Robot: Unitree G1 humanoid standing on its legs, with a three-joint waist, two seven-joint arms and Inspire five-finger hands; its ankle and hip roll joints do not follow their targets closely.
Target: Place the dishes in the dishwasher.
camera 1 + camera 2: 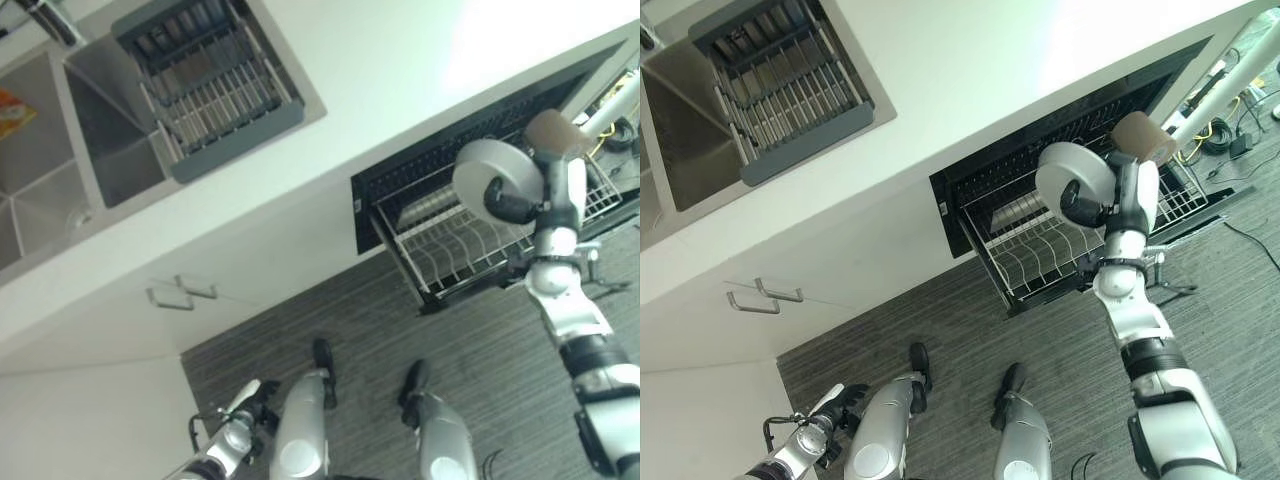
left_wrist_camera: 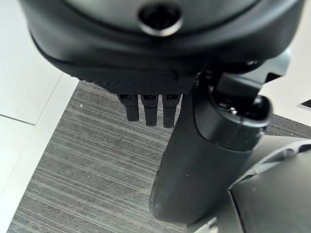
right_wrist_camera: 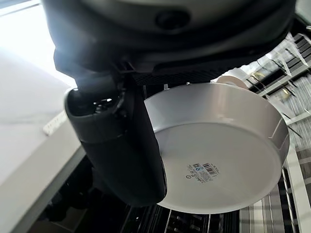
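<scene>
My right hand is raised over the open dishwasher, shut on a white, deep round plate. In the right wrist view the thumb lies across the plate's underside, which carries a small label. Below the plate, the pulled-out white wire rack of the dishwasher looks bare where it shows. My left hand hangs low by the floor at the lower left, fingers relaxed and holding nothing.
A steel sink is set into the white countertop at the upper left, with a grey dish drainer over it. A cabinet handle sticks out below the counter. Cables lie on the floor at the far right.
</scene>
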